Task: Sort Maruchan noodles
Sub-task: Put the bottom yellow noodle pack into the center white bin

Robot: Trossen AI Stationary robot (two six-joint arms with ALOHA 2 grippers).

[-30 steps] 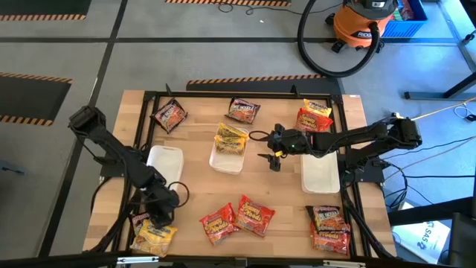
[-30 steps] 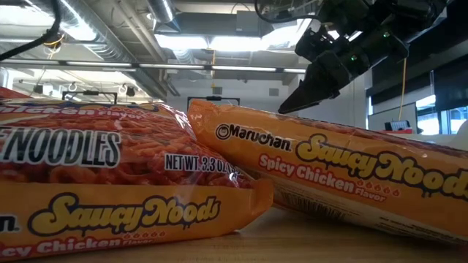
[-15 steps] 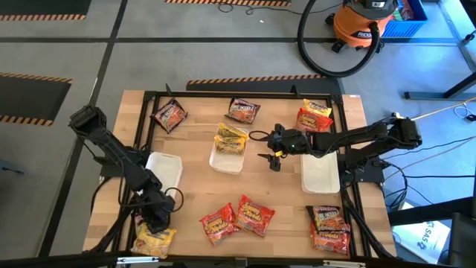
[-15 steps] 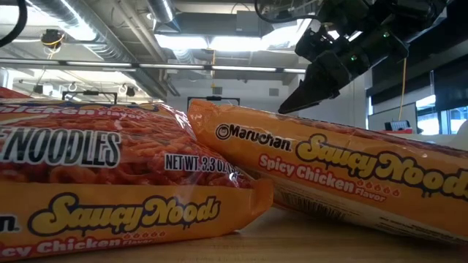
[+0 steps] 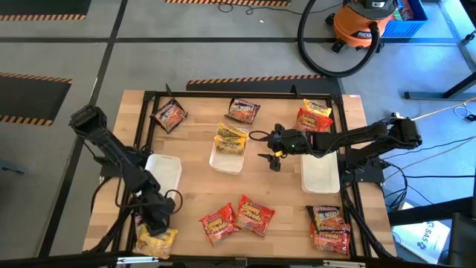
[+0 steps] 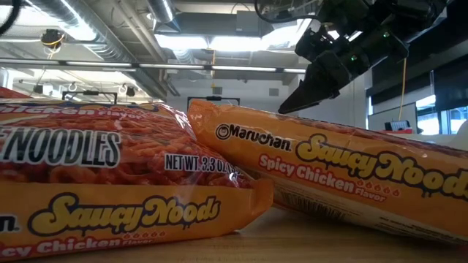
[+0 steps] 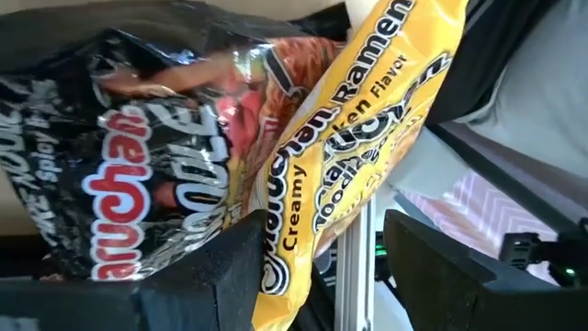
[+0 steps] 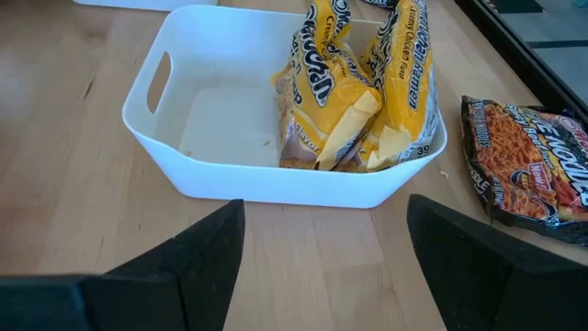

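Observation:
At the table's near left corner a yellow Maruchan packet (image 5: 158,240) lies partly over a dark packet (image 7: 119,175). My left gripper (image 5: 152,222) hangs open just above them, slanting down, with the yellow packet's end (image 7: 322,230) between its fingers. My right gripper (image 5: 274,154) waits open above the middle of the table, facing the middle white tray (image 8: 220,110), which holds yellow packets (image 8: 358,92). Two red-orange packets (image 5: 238,218) lie flat near the front edge. My left gripper has one finger (image 7: 230,276) right beside the yellow packet's edge (image 7: 280,262); the other finger (image 7: 441,267) stands apart from it. Whether the near finger touches the packet I cannot tell.
Empty white trays sit at the left (image 5: 165,168) and the right (image 5: 320,173). Dark packets lie at the far left (image 5: 169,114) and far middle (image 5: 243,110), a red and a yellow one at the far right (image 5: 314,117), and a pile at the near right (image 5: 329,228). A black frame (image 5: 245,95) rims the table.
My left gripper has edged toward the table's near left corner and turned a little, coming to stand over the yellow and dark packets. Its opening looks the same.

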